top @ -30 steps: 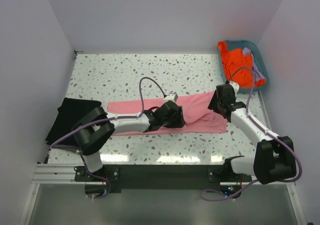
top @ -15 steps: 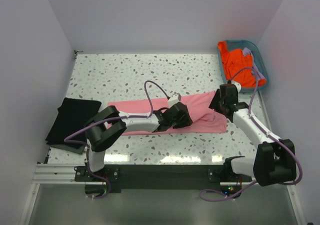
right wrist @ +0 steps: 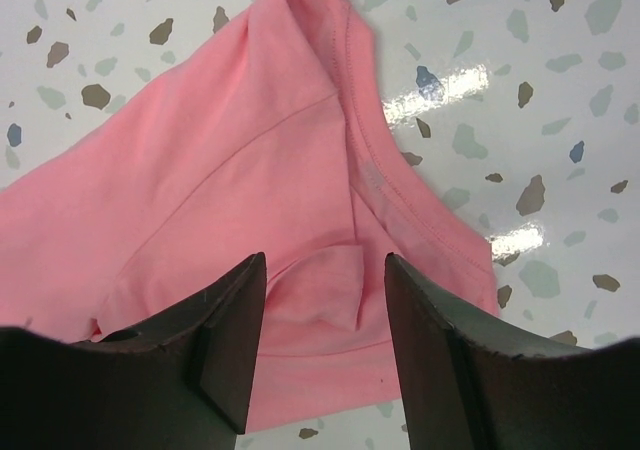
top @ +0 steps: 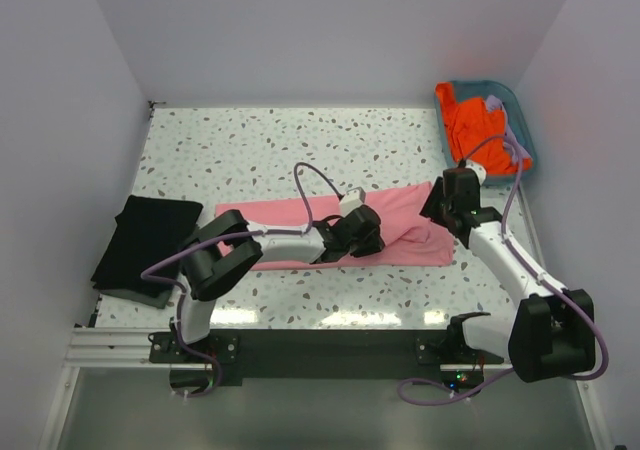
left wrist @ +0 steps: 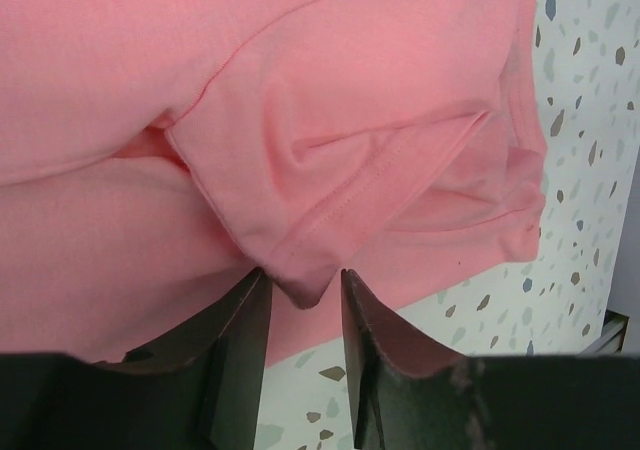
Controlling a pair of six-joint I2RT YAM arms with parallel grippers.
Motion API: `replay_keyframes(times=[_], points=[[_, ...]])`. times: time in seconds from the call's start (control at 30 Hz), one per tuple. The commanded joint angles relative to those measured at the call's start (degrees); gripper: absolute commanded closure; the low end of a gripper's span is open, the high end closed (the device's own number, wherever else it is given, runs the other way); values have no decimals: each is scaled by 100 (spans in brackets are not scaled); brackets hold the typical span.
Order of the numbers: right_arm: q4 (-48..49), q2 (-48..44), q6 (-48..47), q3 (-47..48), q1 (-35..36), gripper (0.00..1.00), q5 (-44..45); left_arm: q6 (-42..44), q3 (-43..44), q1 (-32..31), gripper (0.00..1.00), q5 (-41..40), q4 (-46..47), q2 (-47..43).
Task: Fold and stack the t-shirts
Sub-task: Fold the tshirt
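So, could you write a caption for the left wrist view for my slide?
Left gripper closing on a hemmed corner of the salmon-pink t-shirt, with the speckled table visible alongside.

The salmon-pink t-shirt is soft, matt knit cloth with stitched hems. The tabletop is smooth, glossy and speckled like terrazzo, catching glare. The left end effector has matt black plastic fingers, faintly scuffed. The basket is teal plastic.

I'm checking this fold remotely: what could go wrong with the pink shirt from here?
The left gripper is closing on only a hem corner of the salmon-pink t-shirt; it could slip free. The right gripper looks open over the shirt's other end, so a one-sided pull might skew the fold.
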Motion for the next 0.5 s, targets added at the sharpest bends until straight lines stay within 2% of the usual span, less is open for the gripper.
replay_keyframes(times=[0.0, 0.23, 0.33, 0.47], points=[[30, -138, -51, -79, -31, 46, -53, -116, 267, -35, 62, -221, 116, 91], [21, -200, -77, -149, -32, 47, -27, -98, 233, -35, 83, -203, 89, 65], [48, -200, -95, -185, -32, 47, -1, -63, 118, -35, 89, -221, 81, -101], [74, -191, -104, -255, -31, 47, 43, -11, -57, -26, 91, -212, 89, -268]])
